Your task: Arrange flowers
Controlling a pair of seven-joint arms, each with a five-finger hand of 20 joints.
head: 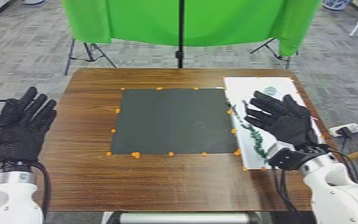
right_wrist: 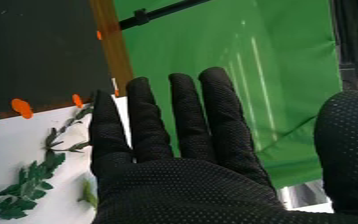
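Read: pre-grasp, picking a stem. R hand (head: pixel 286 120) is over the white sheet (head: pixel 246 85), 3 o'clock on the desk (head: pixel 87 190), fingers straight, thumb out, nothing held. Leafy stem (head: pixel 257 142) lies on the sheet, approx 7 o'clock of R hand in head view. L hand (head: pixel 23 125) at 9 o'clock, also open, nothing held. Next I need to lower R, pinch the stem, prob move it to the dark mat (head: pixel 175 122).
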